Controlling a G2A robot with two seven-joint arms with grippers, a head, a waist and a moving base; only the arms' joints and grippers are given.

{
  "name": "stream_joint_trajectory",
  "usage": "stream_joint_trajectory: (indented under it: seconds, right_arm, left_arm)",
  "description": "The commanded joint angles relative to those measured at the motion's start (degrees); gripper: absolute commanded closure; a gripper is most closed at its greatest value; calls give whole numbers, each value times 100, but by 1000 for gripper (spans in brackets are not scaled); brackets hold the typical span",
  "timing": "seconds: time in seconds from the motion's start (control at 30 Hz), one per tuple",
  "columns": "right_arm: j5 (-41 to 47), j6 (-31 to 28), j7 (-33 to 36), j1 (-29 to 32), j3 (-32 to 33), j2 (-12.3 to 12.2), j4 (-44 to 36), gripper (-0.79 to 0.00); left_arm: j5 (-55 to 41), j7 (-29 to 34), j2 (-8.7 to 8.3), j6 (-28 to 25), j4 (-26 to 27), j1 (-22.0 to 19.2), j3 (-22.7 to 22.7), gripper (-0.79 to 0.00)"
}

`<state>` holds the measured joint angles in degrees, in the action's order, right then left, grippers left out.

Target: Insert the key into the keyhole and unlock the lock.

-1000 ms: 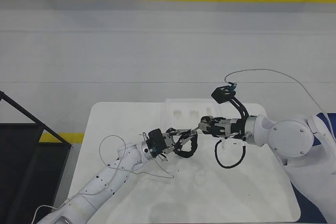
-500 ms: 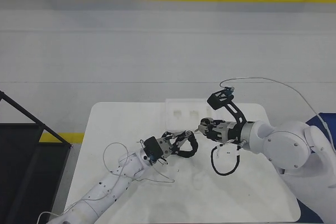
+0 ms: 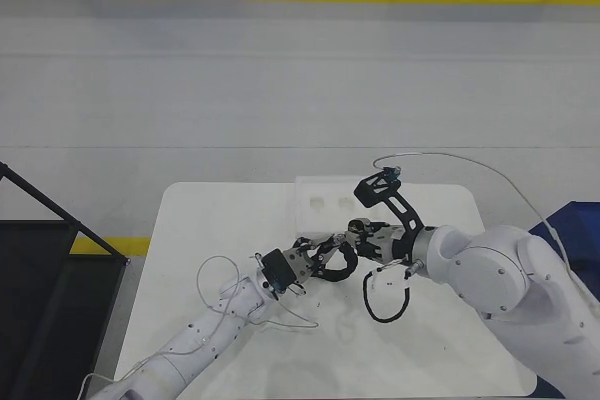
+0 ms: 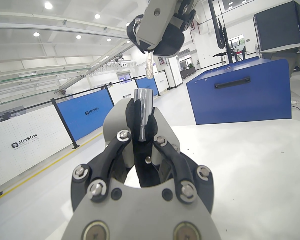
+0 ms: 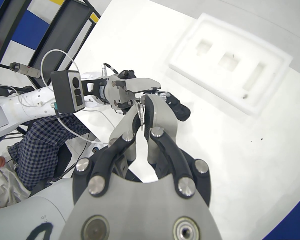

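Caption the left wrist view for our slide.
Left gripper holds the lock; the key, in the right gripper, sits just short.

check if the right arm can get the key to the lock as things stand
Probably yes: the right gripper holds the key just short of the lock, blade pointing at its chrome end, only open air between. The left gripper grips the lock. Whether the blade lines up exactly I cannot tell.

Key (image 4: 149, 66) just beside lock (image 4: 143, 108), both above table (image 4: 242, 168).
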<state>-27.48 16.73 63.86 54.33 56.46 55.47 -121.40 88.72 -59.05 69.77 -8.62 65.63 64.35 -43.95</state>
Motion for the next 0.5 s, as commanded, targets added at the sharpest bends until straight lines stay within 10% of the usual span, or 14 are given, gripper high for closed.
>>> stream_joint_trajectory:
  seconds: [0.0, 0.47]
  right_arm:
    - [-21, 36, -22, -3, -15, 9, 13, 0]
    - [-117, 250, -100, 13, -101, 74, 91, 0]
  left_arm:
    - [16, -9, 15, 23, -3, 10, -3, 0]
    - [138, -61, 73, 91, -8, 75, -117, 0]
